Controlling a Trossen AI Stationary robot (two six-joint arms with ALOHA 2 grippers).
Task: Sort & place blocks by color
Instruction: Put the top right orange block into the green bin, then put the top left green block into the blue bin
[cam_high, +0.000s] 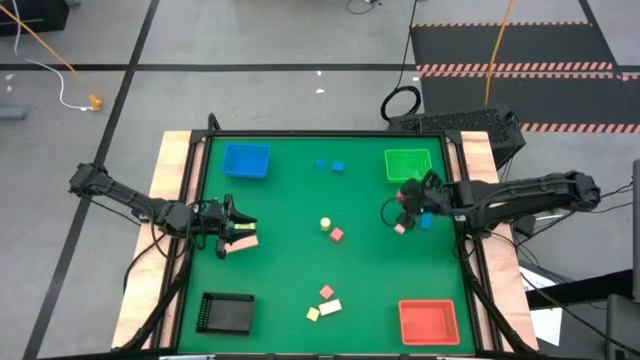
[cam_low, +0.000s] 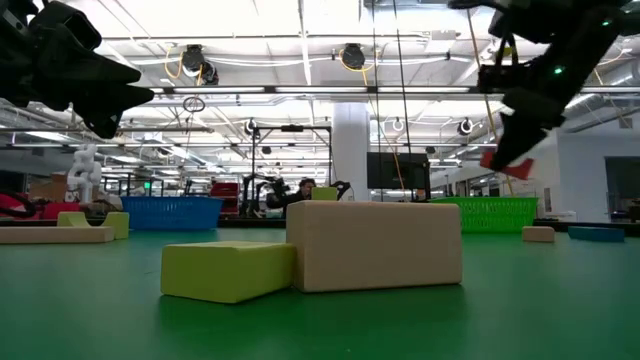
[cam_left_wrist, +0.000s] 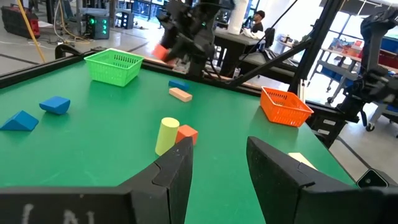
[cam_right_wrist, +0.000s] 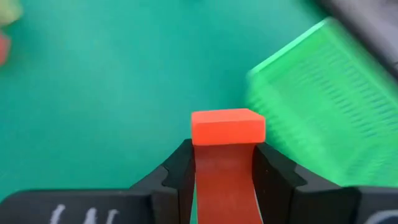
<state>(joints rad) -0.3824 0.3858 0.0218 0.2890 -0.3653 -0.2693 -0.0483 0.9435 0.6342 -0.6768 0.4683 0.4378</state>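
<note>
Fingers of the right gripper (cam_right_wrist: 224, 171) clamp a red block (cam_right_wrist: 227, 127) beside the green tray (cam_high: 408, 164); carry it level to that tray. Left gripper (cam_left_wrist: 217, 162) waits part-open, empty.

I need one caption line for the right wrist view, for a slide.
Right gripper shut on a red block, above the green table beside the green tray.

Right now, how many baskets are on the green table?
4. In the high view, the blue basket is at the upper left, the green basket upper right, the black basket lower left and the red basket lower right. None seems hidden.
</note>
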